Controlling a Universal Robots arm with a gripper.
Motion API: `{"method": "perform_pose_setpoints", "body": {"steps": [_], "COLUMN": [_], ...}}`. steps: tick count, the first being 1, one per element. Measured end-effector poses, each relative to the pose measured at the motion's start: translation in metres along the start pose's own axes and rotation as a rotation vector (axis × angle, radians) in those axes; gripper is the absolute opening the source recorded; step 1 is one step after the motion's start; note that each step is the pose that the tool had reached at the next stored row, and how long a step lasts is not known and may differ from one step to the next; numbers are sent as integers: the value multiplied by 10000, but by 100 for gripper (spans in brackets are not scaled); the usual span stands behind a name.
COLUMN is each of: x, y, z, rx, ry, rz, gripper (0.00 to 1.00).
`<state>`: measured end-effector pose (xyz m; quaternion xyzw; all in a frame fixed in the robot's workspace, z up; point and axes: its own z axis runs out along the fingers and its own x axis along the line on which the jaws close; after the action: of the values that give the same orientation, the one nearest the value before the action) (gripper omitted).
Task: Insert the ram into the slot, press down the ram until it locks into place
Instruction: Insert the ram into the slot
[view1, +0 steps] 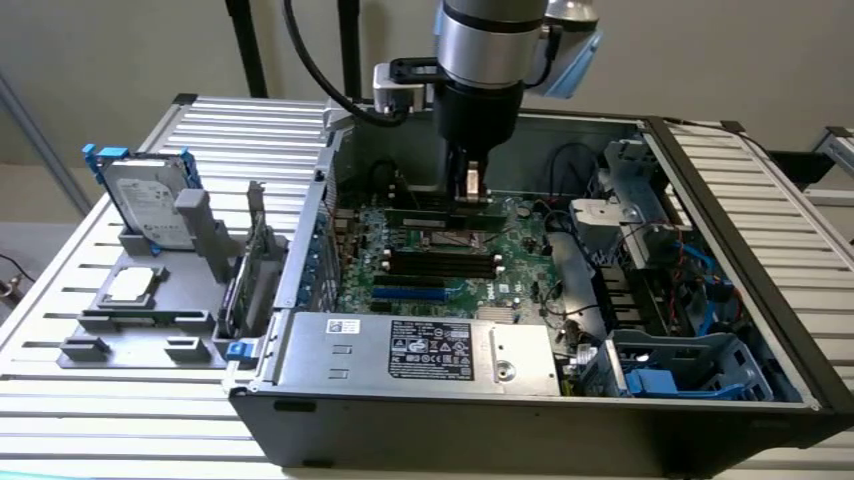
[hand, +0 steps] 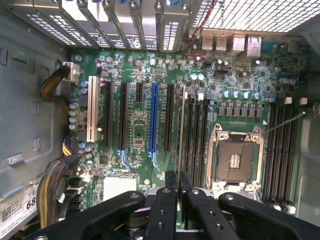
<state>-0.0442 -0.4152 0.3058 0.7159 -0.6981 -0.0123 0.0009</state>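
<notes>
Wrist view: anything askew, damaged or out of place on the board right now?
Nothing damaged or spilled. One oddity: a thin pale strand lies slantwise across the memory slots beyond the CPU socket. The pincer holds the ram edge-on, parallel to the slot beside it.

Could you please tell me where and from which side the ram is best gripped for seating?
Grip the ram mid-length along its top edge, from straight above, with the fingers on its two flat faces. It is thin and stands on edge over the memory slots, so this leaves its bottom edge free. The gripper appears to hold it so.
</notes>
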Motion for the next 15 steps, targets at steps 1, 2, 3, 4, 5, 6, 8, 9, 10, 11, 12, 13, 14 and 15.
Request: {"method": "perform_pose_setpoints", "body": {"steps": [1, 2, 3, 4, 5, 6, 8, 9, 10, 11, 12, 13, 14, 15], "x": [-3, -6, -10, -15, -22, -31, -55, -71, -90, -112, -136, -161, -184, -204], "y": [0, 0, -1, -1, -2, -2, -4, -4, -5, -6, -7, -8, -9, -10], "z": [18, 36, 56, 74, 92, 110, 147, 166, 184, 200, 216, 232, 249, 268], "rx": [-1, -1, 0, 0, -1, -2, -2, -1, 0, 0, 0, 0, 1, 3], "ry": [2, 1, 0, 0, 1, 3, 10, 20, 34, 50, 68, 83, 93, 97], "rz": [1, 1, 1, 1, 2, 1, 1, 1, 1, 1, 1, 2, 3, 2], "gripper": [14, 14, 14, 14, 14, 14, 14, 14, 14, 14, 14, 14, 14, 14]}}
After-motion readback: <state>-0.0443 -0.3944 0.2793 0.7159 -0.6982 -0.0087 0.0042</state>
